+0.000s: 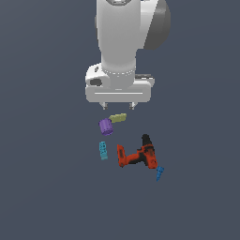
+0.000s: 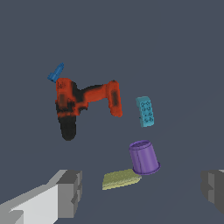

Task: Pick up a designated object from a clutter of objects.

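The drill is red-orange with a black chuck and black trim, has a blocky battery base, and lies on its side on the dark surface as the largest item. In the exterior view it sits at about 5 o'clock from the purple cylinder, with the blue screw just beside it and the teal block at its 9 o'clock. The end effector is released, fingers apart, hanging above the olive bar and holding nothing.
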